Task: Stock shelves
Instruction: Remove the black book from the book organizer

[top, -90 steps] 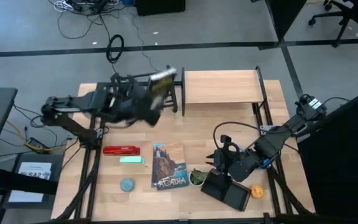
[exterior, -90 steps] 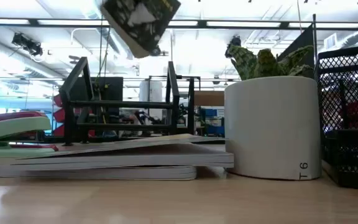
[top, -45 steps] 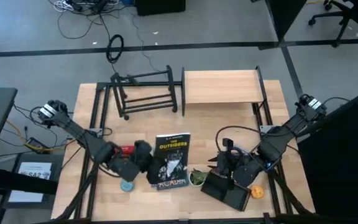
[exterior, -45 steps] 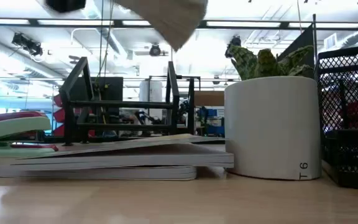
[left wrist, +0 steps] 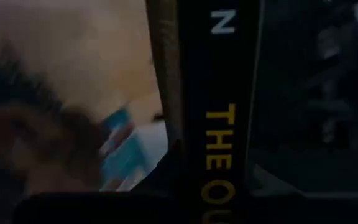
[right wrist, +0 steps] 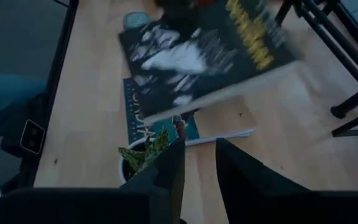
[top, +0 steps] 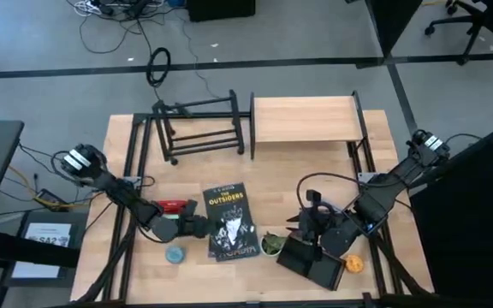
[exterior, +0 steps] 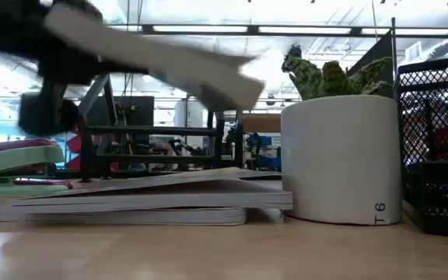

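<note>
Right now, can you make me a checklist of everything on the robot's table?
Surface: light wooden table top, bare in the middle.
Job's things: black metal-tube rack and light wood-board shelf with black uprights stand side by side at the far edge; nothing seen on them.
Held item: black paperback book with yellow title, tilted above a blue magazine.
Clutter: red stapler, mint-green stapler, round teal disc, white pot with spiky green plant, black mesh organizer, small orange thing.
Grippers: left gripper holds the book; right gripper open, near the plant.
Cables: black cables on the floor.
Surroundings: grey floor, office chair.
</note>
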`<action>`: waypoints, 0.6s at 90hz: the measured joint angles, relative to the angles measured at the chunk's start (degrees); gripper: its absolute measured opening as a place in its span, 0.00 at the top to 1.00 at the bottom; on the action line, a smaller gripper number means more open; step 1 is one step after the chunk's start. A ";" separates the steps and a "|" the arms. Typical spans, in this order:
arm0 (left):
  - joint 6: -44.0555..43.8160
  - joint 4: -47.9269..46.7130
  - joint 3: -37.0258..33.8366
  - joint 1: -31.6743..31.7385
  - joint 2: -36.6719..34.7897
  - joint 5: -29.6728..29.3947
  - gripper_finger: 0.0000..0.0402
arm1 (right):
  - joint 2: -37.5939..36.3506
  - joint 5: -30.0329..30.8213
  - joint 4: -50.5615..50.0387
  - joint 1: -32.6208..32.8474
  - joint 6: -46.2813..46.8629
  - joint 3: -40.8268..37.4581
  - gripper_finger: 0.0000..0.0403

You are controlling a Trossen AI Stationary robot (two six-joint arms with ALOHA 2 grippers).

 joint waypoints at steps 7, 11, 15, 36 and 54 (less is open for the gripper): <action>-1.65 0.06 0.87 0.08 2.90 1.01 0.93 | 0.00 0.02 0.05 -0.01 0.00 0.00 0.85; -2.45 0.44 1.15 0.11 4.00 0.92 0.93 | 0.00 0.04 0.29 -0.07 0.00 0.00 0.85; -3.44 0.43 1.23 0.11 4.85 0.98 0.93 | 0.00 0.04 0.35 -0.07 0.00 0.00 0.85; -7.66 -3.55 1.14 1.29 6.71 1.56 0.87 | 0.00 0.02 0.60 -0.07 -0.09 0.00 0.85; -4.69 -2.99 1.14 3.13 6.77 6.81 0.85 | 0.00 0.01 0.62 -0.15 -0.15 0.00 0.85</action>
